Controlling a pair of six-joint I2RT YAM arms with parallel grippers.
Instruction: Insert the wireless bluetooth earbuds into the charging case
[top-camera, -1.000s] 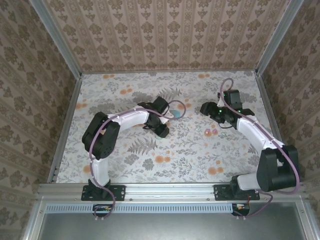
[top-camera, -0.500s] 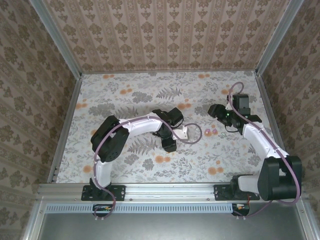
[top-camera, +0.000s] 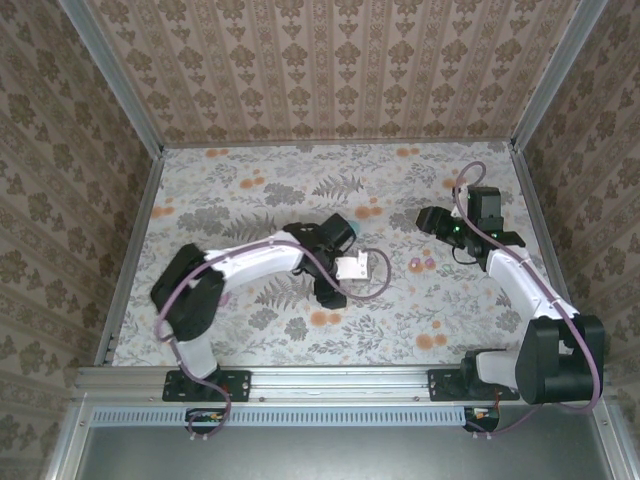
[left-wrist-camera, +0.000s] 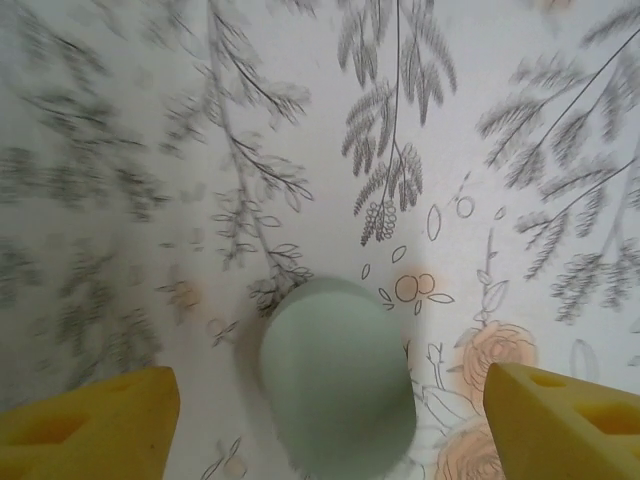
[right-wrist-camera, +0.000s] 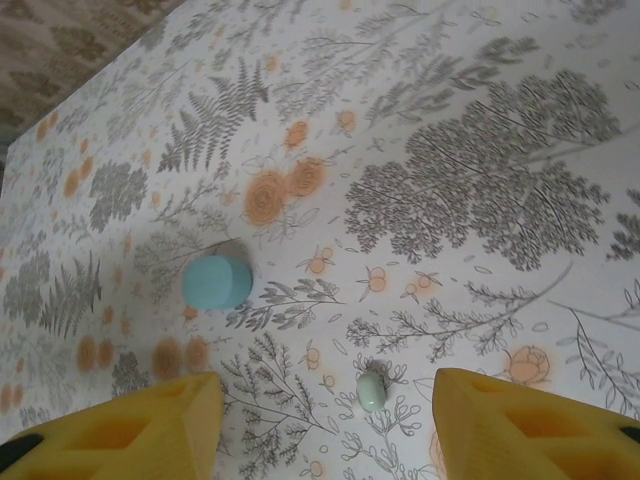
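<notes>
A mint-green, egg-shaped charging case (left-wrist-camera: 338, 378) lies on the floral table between the yellow fingers of my left gripper (left-wrist-camera: 330, 430), which is open and touches nothing. My left gripper (top-camera: 347, 268) hangs over the table's middle. One tiny pale earbud (right-wrist-camera: 371, 390) lies on the cloth between the wide-apart fingers of my right gripper (right-wrist-camera: 325, 430), which is open and empty. Two small pinkish earbuds (top-camera: 422, 263) rest between the two arms, just in front of my right gripper (top-camera: 428, 220). Whether the case lid is open cannot be told.
A cyan, round-ended case (right-wrist-camera: 216, 283) sits on the table to the left of the pale earbud and shows as a teal spot (top-camera: 352, 232) behind the left wrist. Patterned walls and metal rails (top-camera: 135, 250) enclose the table.
The left arm has swung its gripper to the right and nearer, toward the table's middle. The right arm shifted slightly right, then stayed still.
</notes>
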